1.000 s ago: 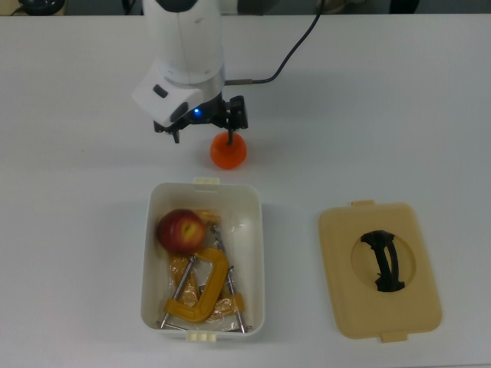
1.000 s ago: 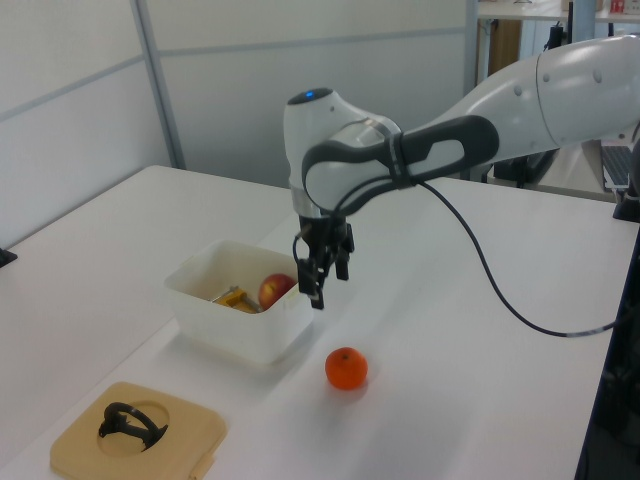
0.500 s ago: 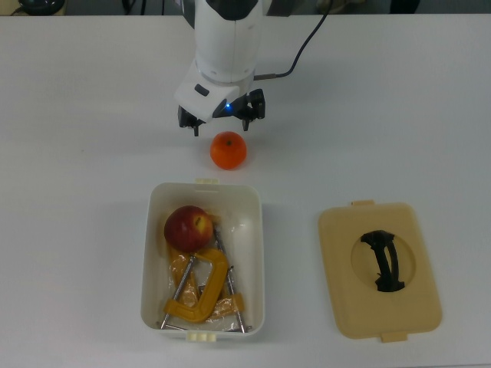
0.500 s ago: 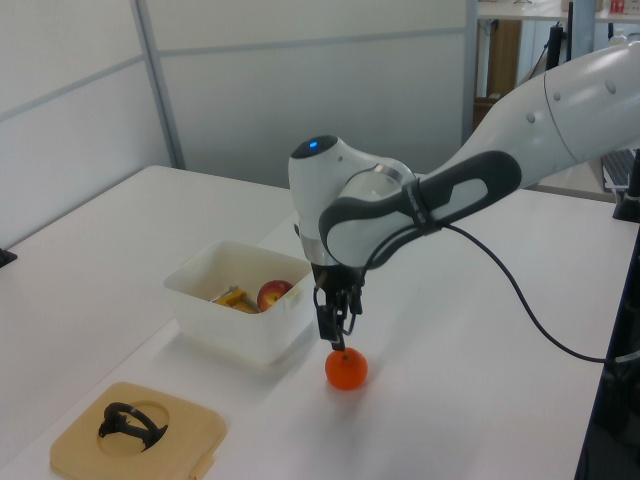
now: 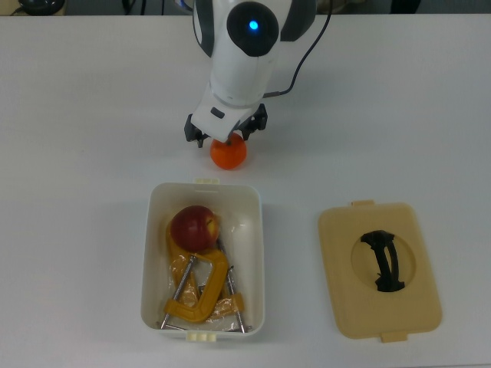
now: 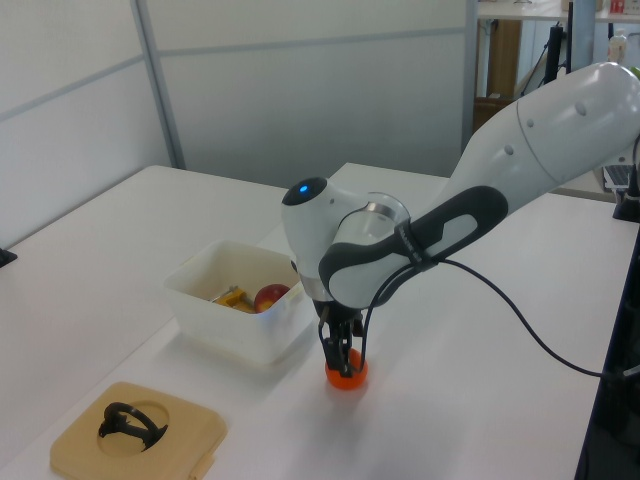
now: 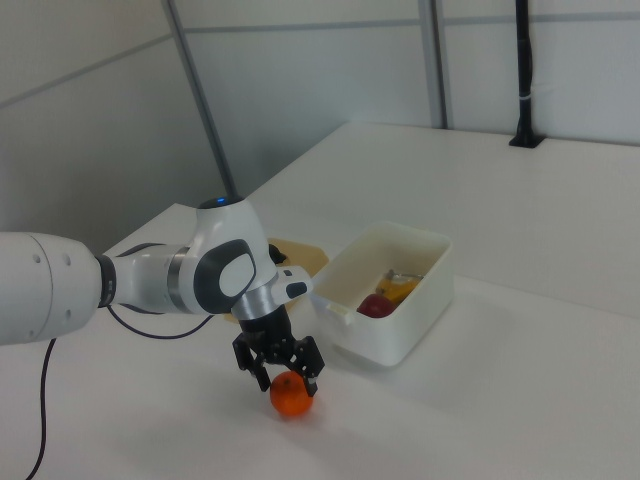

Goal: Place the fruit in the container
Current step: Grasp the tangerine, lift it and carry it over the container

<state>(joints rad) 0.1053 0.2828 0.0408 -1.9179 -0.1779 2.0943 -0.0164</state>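
Poised over the orange (image 7: 291,396), gripper (image 7: 281,375) fingers spread astride it, not yet clamped; apple (image 5: 195,228) already in the container (image 5: 258,253). Next: squeeze, lift, carry across.

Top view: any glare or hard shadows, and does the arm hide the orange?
Top view: even light, soft shadows, no glare; the arm covers the top of the orange. Left view: the claw straddles the orange. Right view: the orange shows clearly beside the container.

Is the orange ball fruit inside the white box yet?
No, the orange sits on the table just outside the container, under the end effector; the apple is inside.
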